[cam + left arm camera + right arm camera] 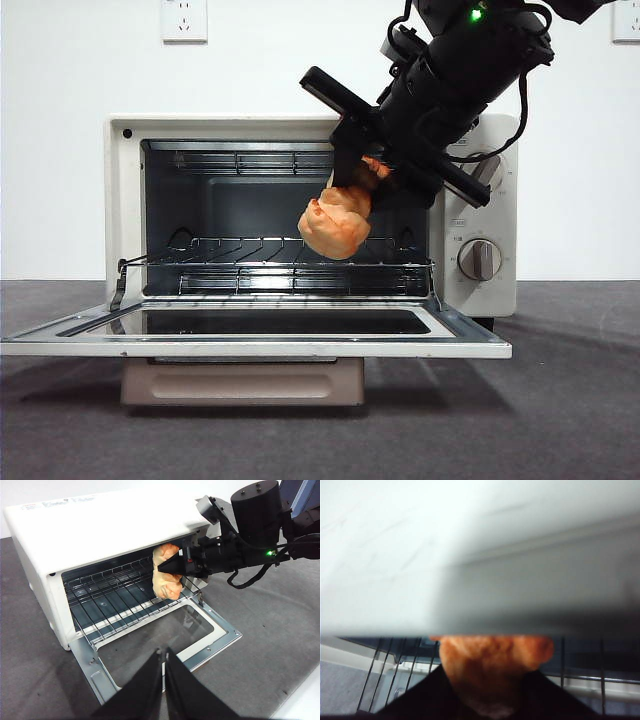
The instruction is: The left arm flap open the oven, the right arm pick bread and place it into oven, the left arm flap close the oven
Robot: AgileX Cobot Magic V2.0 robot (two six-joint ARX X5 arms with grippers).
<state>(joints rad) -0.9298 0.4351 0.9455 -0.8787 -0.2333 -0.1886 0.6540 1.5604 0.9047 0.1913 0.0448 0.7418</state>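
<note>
The bread hangs in the oven mouth, above the wire rack, pinched between the right gripper jaws. That arm slants down from two o'clock. The door lies flat open. The left gripper hovers away from the door, jaws nearly together, holding nothing.

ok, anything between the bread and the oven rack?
Nothing visible. The oven door lies flapped down, the wire rack is bare, and the right gripper holds the bread just above it at the opening's right side. The left gripper waits clear.
</note>
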